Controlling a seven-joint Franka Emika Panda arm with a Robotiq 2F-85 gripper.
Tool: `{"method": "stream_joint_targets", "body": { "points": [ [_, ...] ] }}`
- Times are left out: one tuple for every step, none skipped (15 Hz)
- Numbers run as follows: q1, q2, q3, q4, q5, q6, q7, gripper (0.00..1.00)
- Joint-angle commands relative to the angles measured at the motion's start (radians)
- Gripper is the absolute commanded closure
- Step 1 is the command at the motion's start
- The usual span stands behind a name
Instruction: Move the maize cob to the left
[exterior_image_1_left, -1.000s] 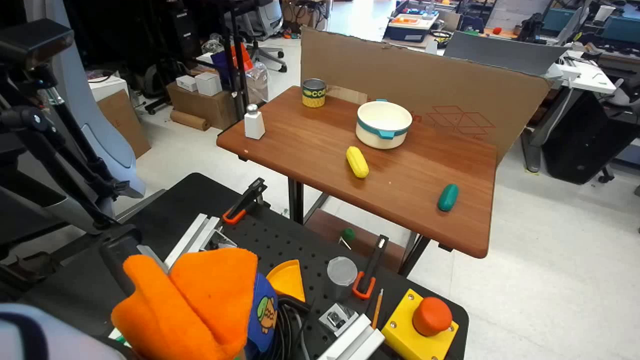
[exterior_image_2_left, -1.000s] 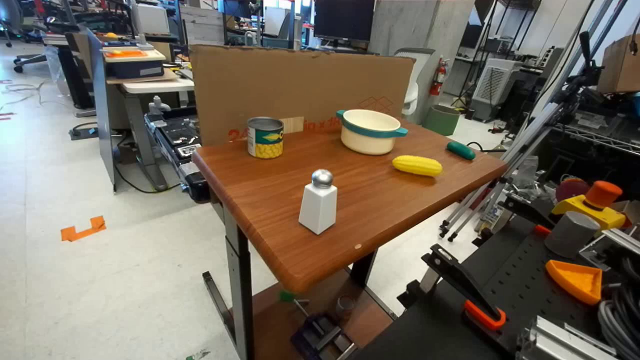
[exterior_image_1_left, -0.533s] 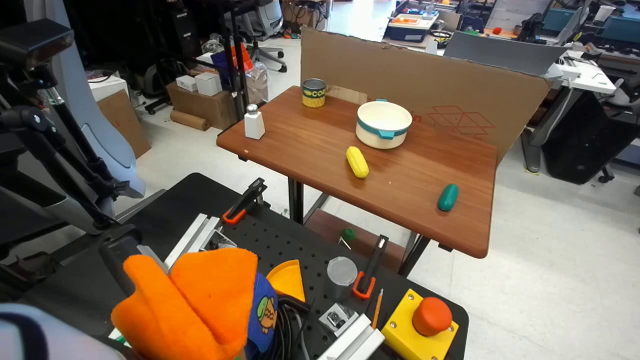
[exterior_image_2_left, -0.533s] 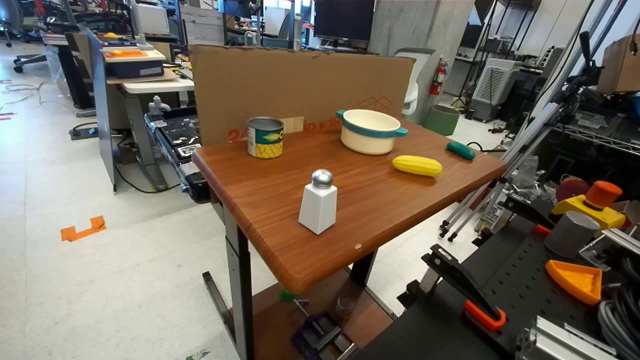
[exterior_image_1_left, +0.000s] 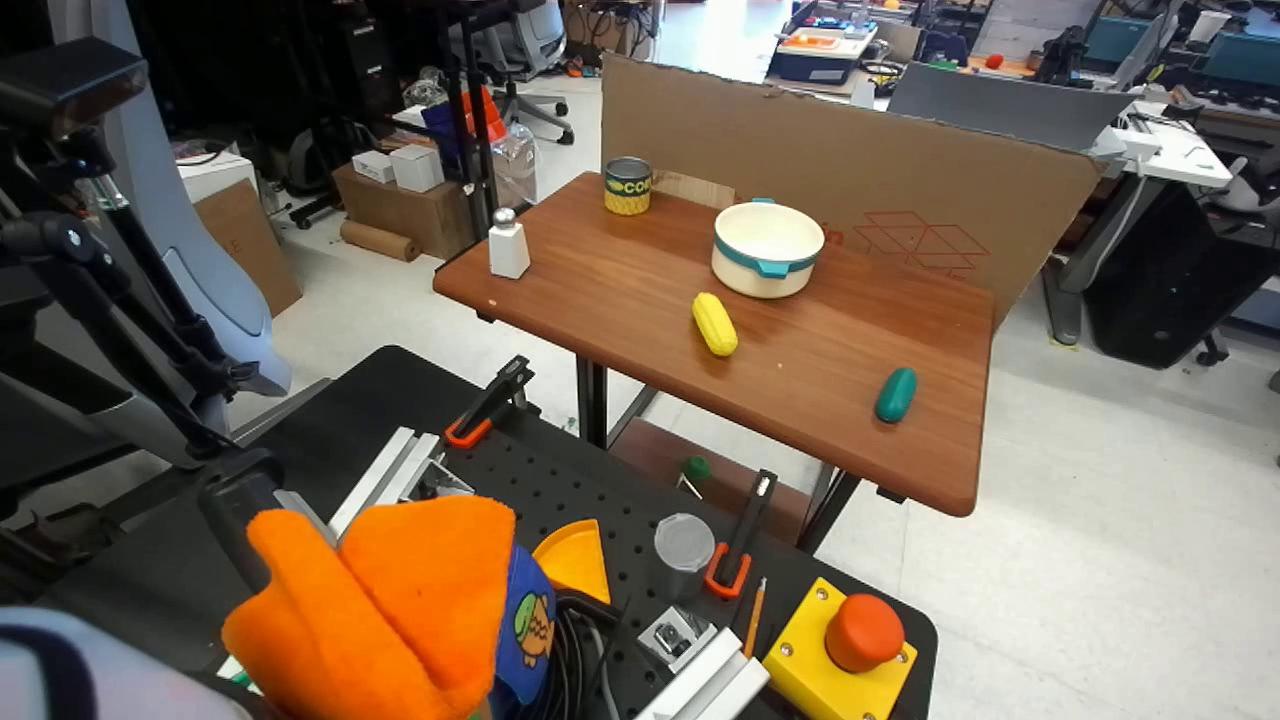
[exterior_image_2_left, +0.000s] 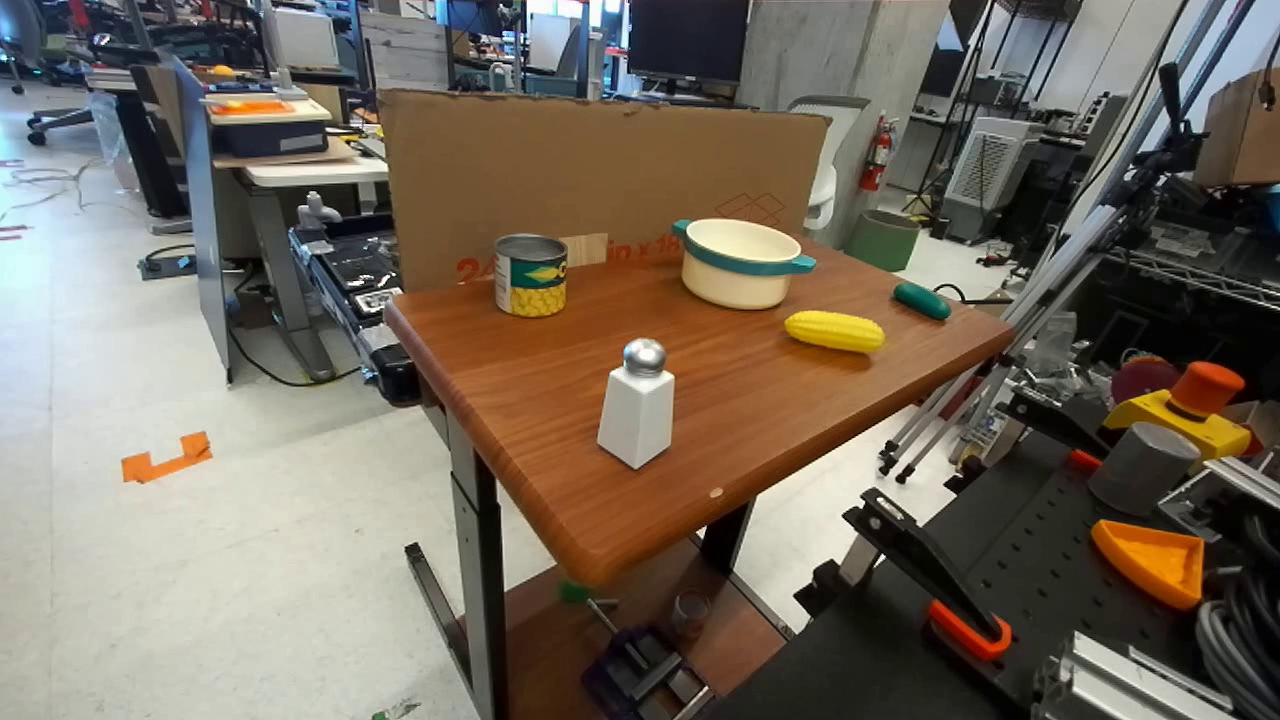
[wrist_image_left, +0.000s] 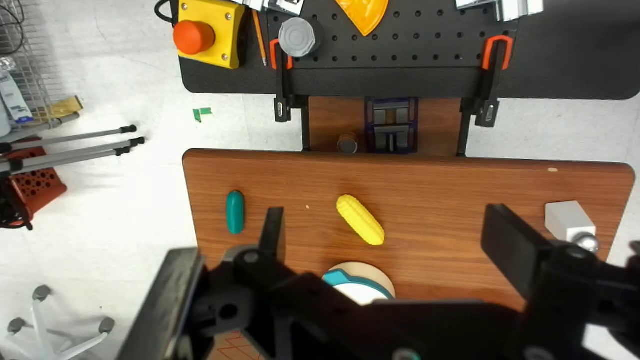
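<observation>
Spread wide, the pincer (wrist_image_left: 389, 232) spans the lower part of the wrist view. Between its finger ends shows the maize cob (wrist_image_left: 361, 220), aslant on the table (wrist_image_left: 430, 182), toward the long edge beside the black bench (wrist_image_left: 380, 81). The green oblong (wrist_image_left: 235, 212) lies near one short edge, the white shaker (wrist_image_left: 565, 220) near the opposite one; the pincer hides part of the bowl (wrist_image_left: 367, 270).

In an exterior view, cardboard (exterior_image_1_left: 850, 160) stands along the other long edge, and the maize cob rests between the bowl and the bench-side edge, clear of both.

In an exterior view, a can (exterior_image_2_left: 531, 275) stands near the corner where the shaker's short edge meets the cardboard side.
</observation>
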Motion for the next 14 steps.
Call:
{"method": "stream_joint_targets", "body": {
  "points": [
    [0.011,0.002,-0.009,0.002,-0.007,-0.003,0.007,0.00],
    [0.003,0.011,-0.007,-0.001,-0.023,0.022,0.005,0.00],
    [-0.004,0.026,-0.005,0.001,-0.032,0.043,0.010,0.00],
    [-0.006,0.040,-0.007,0.002,-0.040,0.064,0.006,0.00],
    [-0.010,0.074,-0.008,0.010,-0.059,0.098,-0.003,0.00],
    [-0.014,0.107,-0.013,0.018,-0.063,0.131,0.000,0.00],
    [-0.017,0.156,-0.023,0.027,-0.073,0.183,-0.013,0.00],
    [-0.025,0.202,-0.028,0.032,-0.086,0.233,-0.019,0.00],
    [-0.033,0.248,-0.033,0.042,-0.096,0.273,-0.018,0.00],
    [-0.041,0.304,-0.042,0.057,-0.107,0.307,-0.026,0.00],
    [-0.043,0.356,-0.053,0.075,-0.111,0.333,-0.039,0.00],
    [-0.042,0.416,-0.070,0.103,-0.098,0.352,-0.057,0.00],
    [-0.042,0.471,-0.082,0.133,-0.093,0.356,-0.080,0.00],
    [-0.041,0.525,-0.090,0.162,-0.092,0.357,-0.098,0.00]
  ]
}}
